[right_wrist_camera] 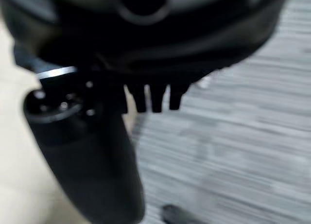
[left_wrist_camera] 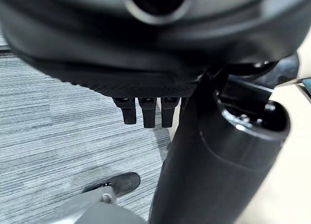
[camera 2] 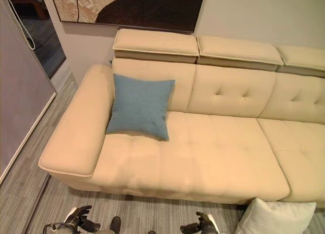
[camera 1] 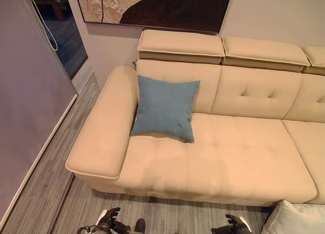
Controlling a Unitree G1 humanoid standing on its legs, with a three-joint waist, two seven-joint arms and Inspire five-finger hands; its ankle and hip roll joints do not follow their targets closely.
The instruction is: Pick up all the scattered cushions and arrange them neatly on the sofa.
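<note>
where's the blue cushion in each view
Left eye view: blue cushion upper middle, propped against the sofa back beside the armrest.
Right eye view: left of centre, same pose against the same armrest.
Left wrist view: the cushion cannot be made out; left hand over grey floor.
Right wrist view: the cushion cannot be made out; right hand over floor.
Shared landmark for the eye views: the painting above the sofa.

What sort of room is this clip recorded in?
Most likely a home living room: a long beige sofa with a blue cushion, a large painting on the wall, and striped grey flooring.
</note>
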